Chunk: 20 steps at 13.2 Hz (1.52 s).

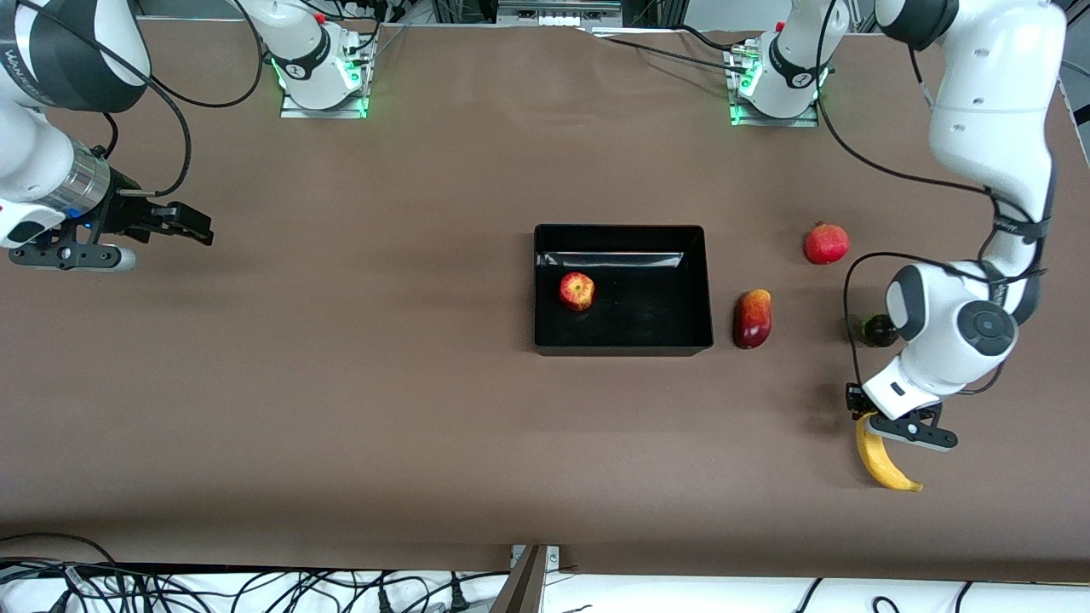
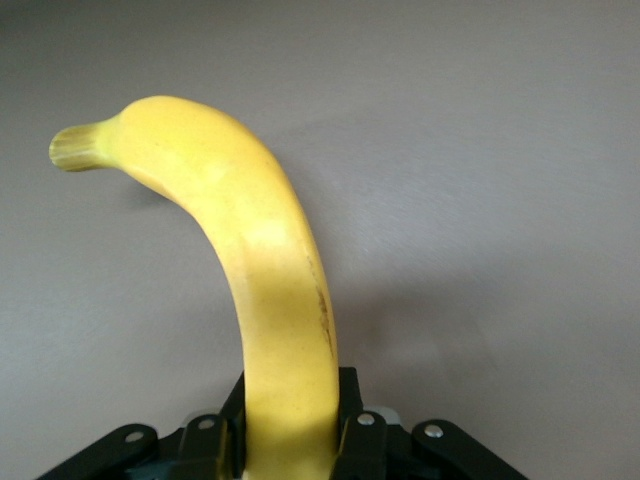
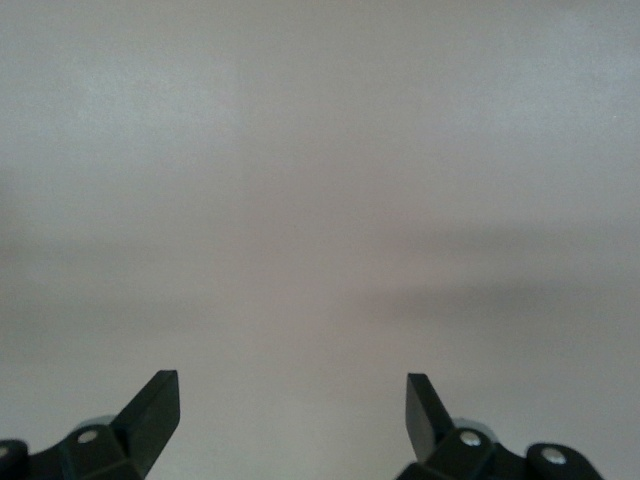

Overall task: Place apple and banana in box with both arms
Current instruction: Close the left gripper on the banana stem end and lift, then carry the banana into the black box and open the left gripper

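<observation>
The red and pale yellow apple (image 1: 576, 291) lies in the black box (image 1: 657, 319), toward the right arm's side of it. The yellow banana (image 1: 883, 460) is near the table's front at the left arm's end, and it fills the left wrist view (image 2: 265, 260). My left gripper (image 1: 863, 416) is shut on the banana's end farther from the front camera, with a finger pressed on each side (image 2: 292, 405). My right gripper (image 1: 201, 232) is open and empty over bare table at the right arm's end, and its wrist view (image 3: 290, 388) shows only table.
A dark red and orange mango (image 1: 753, 317) lies beside the box toward the left arm's end. A red pomegranate (image 1: 826, 243) lies farther from the front camera. A small dark purple round thing (image 1: 876, 330) is partly hidden by the left arm.
</observation>
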Each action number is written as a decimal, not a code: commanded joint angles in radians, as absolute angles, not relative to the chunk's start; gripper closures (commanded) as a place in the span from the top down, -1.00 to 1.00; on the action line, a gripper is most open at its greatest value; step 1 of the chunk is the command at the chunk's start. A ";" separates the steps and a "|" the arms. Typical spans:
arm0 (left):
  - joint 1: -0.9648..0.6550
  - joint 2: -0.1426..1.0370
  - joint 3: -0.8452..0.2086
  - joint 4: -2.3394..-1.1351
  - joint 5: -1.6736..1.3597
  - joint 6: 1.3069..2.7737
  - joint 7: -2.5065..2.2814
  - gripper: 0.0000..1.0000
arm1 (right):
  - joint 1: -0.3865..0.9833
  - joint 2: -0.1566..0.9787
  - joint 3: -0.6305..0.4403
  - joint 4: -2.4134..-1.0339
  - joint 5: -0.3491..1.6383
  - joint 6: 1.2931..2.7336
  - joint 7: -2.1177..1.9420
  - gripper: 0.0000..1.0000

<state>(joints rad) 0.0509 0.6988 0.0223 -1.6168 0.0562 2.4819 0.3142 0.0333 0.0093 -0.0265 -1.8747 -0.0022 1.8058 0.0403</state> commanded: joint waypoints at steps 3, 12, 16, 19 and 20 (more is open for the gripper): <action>-0.012 0.528 -0.054 -1.638 0.026 2.234 0.357 -1.00 | 0.037 0.017 -0.029 -1.861 -0.002 1.795 0.040 1.00; -0.326 0.310 -0.055 -1.862 -0.100 2.126 0.051 -1.00 | 0.038 0.015 -0.029 -1.859 -0.017 1.796 0.040 1.00; -0.446 0.241 -0.066 -1.954 -0.101 2.134 0.014 -1.00 | 0.038 0.015 -0.028 -1.859 -0.017 1.792 0.040 1.00; -0.451 0.235 -0.142 -2.006 -0.094 2.176 0.061 -1.00 | 0.040 0.015 -0.028 -1.859 -0.017 1.793 0.041 1.00; -0.451 0.236 -0.152 -2.031 -0.092 2.206 0.122 -1.00 | 0.038 0.017 -0.028 -1.859 -0.017 1.793 0.041 1.00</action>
